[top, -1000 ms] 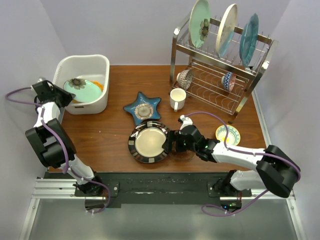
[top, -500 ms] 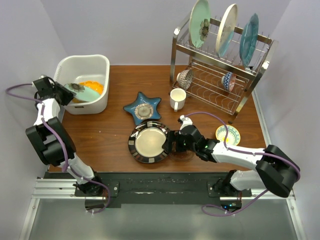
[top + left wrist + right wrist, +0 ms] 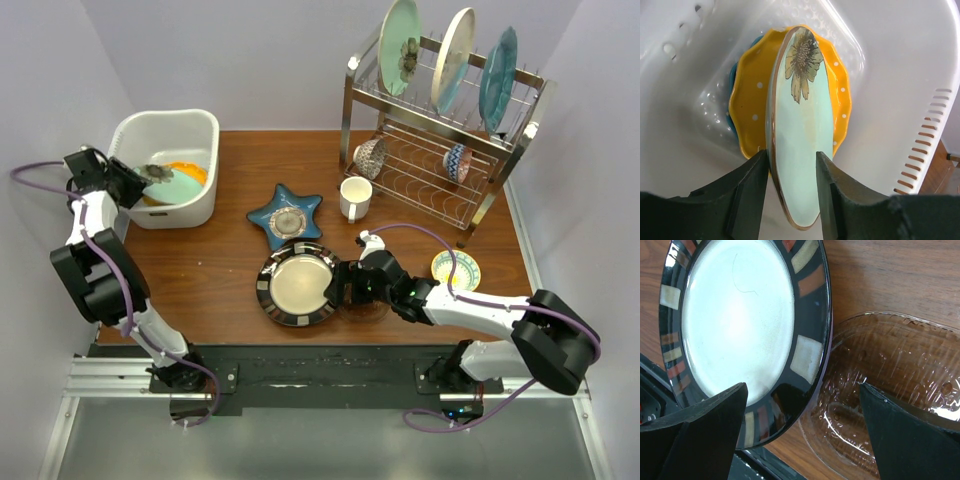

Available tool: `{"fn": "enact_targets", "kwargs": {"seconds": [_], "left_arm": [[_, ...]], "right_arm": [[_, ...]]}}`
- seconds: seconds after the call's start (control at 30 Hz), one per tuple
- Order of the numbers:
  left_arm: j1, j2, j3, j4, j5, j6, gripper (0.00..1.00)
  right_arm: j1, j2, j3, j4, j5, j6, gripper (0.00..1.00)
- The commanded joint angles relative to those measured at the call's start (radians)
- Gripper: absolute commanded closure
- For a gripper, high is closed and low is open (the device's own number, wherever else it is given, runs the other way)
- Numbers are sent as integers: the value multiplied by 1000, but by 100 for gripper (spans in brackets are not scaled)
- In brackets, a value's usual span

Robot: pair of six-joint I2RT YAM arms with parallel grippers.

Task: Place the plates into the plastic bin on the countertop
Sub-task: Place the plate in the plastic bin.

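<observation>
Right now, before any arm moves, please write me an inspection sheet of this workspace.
Surface: reddish-brown wood countertop.
Job's things: white plastic bin holds orange scalloped plate; black-rimmed cream plate and blue star-shaped dish on the countertop; three upright plates in steel wire rack.
Clutter: white mug, small yellow-patterned bowl, clear glass dish.
Grippers: left gripper opening around pale green flower plate, on edge over the bin; right gripper open over the cream plate's rim and the glass dish.
Cables: purple cable along each arm.
Surroundings: pale walls; nothing else seen.

White-and-black arms (image 3: 480, 310), purple cables (image 3: 410, 227), black jaws
</observation>
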State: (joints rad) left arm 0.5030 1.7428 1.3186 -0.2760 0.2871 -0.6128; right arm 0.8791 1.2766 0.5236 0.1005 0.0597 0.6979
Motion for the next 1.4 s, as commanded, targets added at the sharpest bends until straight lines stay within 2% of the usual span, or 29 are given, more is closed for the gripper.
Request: {"fn": "enact_targets", "kwargs": {"seconds": [0.0,0.17,0.4,0.53,0.87,1.13,1.37], "left_arm": [[-14,66,100,-12,72,28,53],[-89,78,132,-34,-84,111,53],[-101,135,171,-78,-86,116,52],[-106,167,211,-132,-140,137,52],[-148,63,228,-190,-284,214,51],[-219,43,260,-232,-517,287,51],[-261,14,254,-247,-598,301,51]], "right_arm": [[4,-6,35,21,-4,-3,4],[3,-14,35,11,-1,-3,3],[4,-23,32,4,3,-6,4],[4,-33,30,-2,6,-9,3],[4,-22,33,8,-8,-5,3],[4,-43,26,5,-1,-2,4],[4,-56,24,-4,-1,-3,4]]}}
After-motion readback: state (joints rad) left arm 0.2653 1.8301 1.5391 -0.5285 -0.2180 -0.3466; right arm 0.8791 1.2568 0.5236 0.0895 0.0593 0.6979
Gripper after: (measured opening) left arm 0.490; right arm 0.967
